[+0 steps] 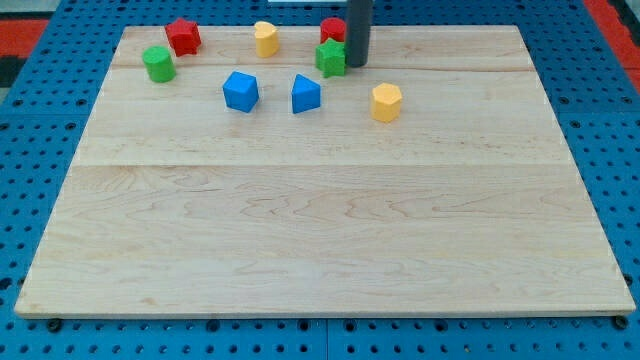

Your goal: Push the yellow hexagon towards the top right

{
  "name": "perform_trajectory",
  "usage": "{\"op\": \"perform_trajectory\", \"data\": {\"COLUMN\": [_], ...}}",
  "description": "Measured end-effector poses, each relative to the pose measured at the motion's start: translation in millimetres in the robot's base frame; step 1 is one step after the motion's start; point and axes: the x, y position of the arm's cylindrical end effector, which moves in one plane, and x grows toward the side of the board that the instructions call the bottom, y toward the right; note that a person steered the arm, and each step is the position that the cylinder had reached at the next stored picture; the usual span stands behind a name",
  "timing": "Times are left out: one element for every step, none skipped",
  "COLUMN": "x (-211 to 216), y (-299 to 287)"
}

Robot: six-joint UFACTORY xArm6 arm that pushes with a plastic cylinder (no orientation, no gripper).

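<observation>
Yellow hexagon block [386, 102] sits on the pale wooden worktop [320, 220], right of centre in the upper part of the view, nothing touching it. My tip [356, 64] stands up-left of it, just beside the green star-shaped block [332, 57], possibly touching; no fingers on this rig, only the rod.

Risk: tip is on the wrong side. A push toward the top right needs contact from the hexagon's lower left; a direct approach from here would drive it down-right instead. An off-centre push may let it slip aside.

Nearby: red block [332, 29] behind the green star, blue blocks [306, 93] and [241, 91] to the left, a rounded yellow block [265, 38], red star [183, 36], green cylinder [158, 64]. Path to the top right looks free.
</observation>
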Motion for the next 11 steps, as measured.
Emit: {"op": "perform_trajectory", "data": {"x": [42, 58, 118, 138, 80, 28, -12, -28, -39, -35, -11], "y": [-9, -19, 7, 30, 35, 42, 46, 49, 74, 89, 58]}}
